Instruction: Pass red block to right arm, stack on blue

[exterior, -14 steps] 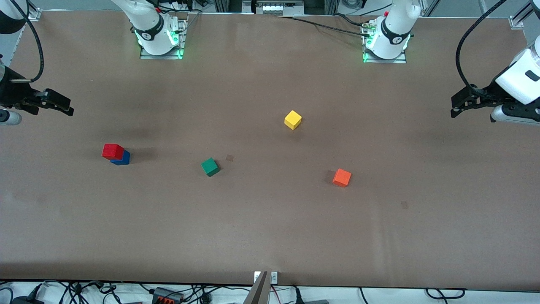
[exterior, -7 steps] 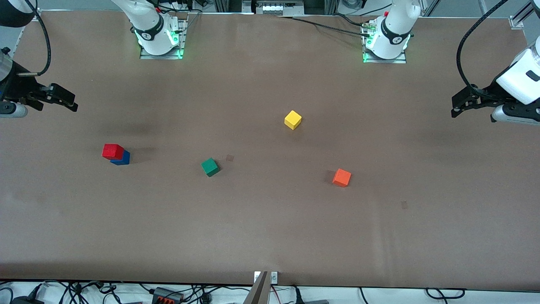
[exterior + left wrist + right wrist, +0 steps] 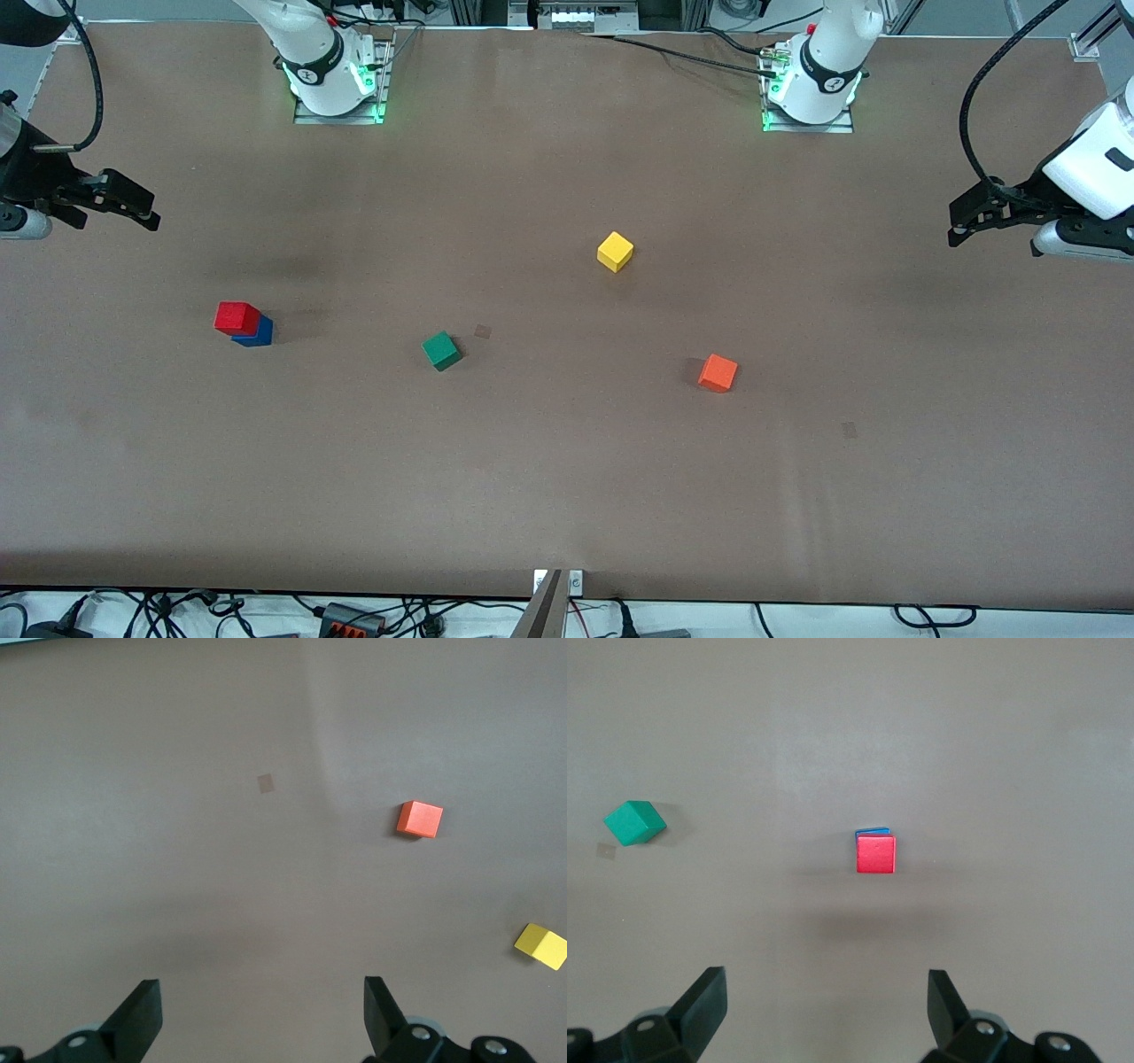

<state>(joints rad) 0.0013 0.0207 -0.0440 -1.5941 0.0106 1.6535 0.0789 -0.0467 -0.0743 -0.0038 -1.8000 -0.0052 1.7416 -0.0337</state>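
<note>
Toward the right arm's end of the table, front view first: the red block [image 3: 236, 317] sits on top of the blue cube [image 3: 257, 333], so the stack looks done, w/ red set a bit off-centre so a strip of blue shows on the side nearer the camera. The right gripper [image 3: 133, 211] hangs up in the air over the table edge at that end, well apart from the stack, jaws spread wide, holding nothing. The left gripper [image 3: 970, 217] waits over the opposite table end, also spread wide & empty. Loose cubes: green cube [image 3: 441, 350] beside the stack toward table centre, yellow cube [image 3: 615, 252] farther from the camera, orange cube [image 3: 718, 373] toward the left arm's end. Left wrist view: its fingers [image 3: 142, 1017] stand wide apart over bare table, w/ orange and yellow cubes in sight, nothing between the jaws. Right wrist view: fingers [image 3: 704, 999] wide, red seen square-on from above w/ only a thin sliver of blue past one edge, green off to the side. Judgement: the step in hand is prob. the retreat/park after release. To do it well: keep the right arm high & clear of the stack, no low sweep across it, since red is slightly offset and a nudge could tip it; keep jaws wide; leave the left arm parked; don't disturb the green one beside it.
</note>
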